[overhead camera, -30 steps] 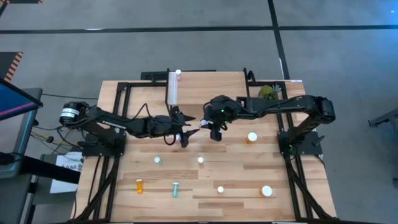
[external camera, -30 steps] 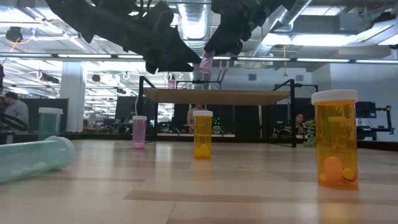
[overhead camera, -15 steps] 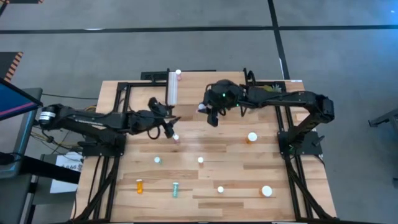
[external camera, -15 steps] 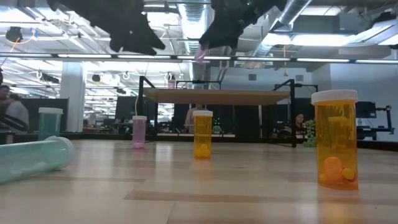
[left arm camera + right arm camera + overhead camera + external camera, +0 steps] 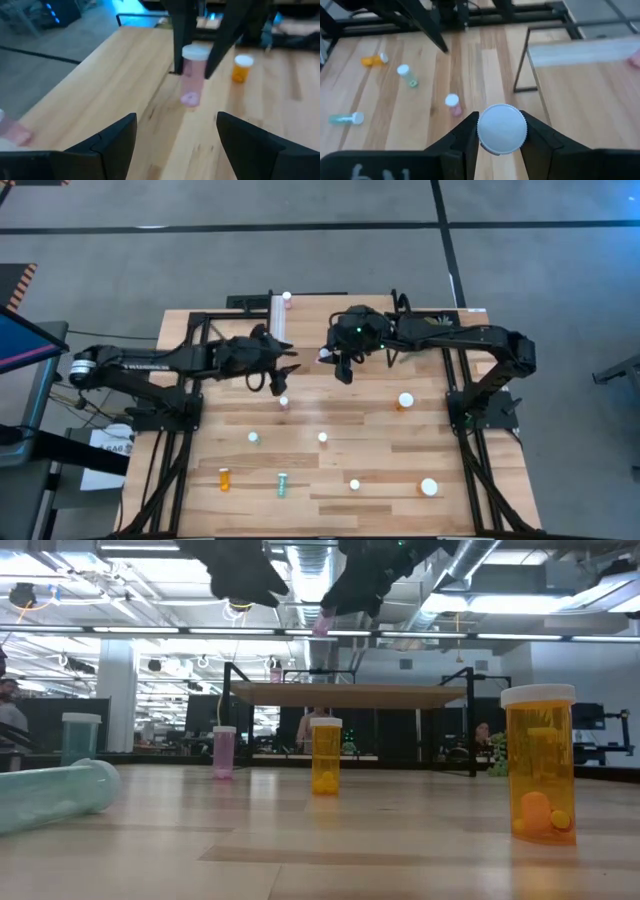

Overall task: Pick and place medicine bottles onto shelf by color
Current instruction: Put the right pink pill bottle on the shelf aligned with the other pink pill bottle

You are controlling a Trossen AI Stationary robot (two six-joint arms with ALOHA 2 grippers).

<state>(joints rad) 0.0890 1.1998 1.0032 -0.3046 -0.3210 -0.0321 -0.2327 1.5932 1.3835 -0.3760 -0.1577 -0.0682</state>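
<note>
The right end effector (image 5: 329, 356) hangs high above the surface (image 5: 420, 450), its two fingers (image 5: 462, 140) clamped on a pink medicine bottle (image 5: 322, 625) by the sides, white cap facing the wrist camera, and in the low view that bottle sits above the level of the shelf (image 5: 350, 694). From overhead it is just off the shelf's near edge, toward the middle of the surface. The left end effector (image 5: 285, 360) is up in the air too, a little to the left of its partner, fingers (image 5: 112, 137) spread wide with nothing between them; its wrist view looks straight at the held bottle, pink body hanging down between the other arm's dark fingers. Down on the wood, a second pink bottle (image 5: 283, 401) stands upright just below the left end effector. Further toward the near edge stand a teal bottle (image 5: 253, 437) and another white-capped one (image 5: 322, 438) whose body colour I cannot tell from above. An orange bottle (image 5: 224, 478) and a teal bottle (image 5: 282, 484) lie on their sides in the front row. On the right side stand two wider orange bottles (image 5: 405, 401), one mid-surface and one (image 5: 429, 488) near the front, with another small bottle (image 5: 355, 485) between the front pair. One more bottle (image 5: 287, 297) stands at the shelf's far end by its white strip (image 5: 277, 320).
</note>
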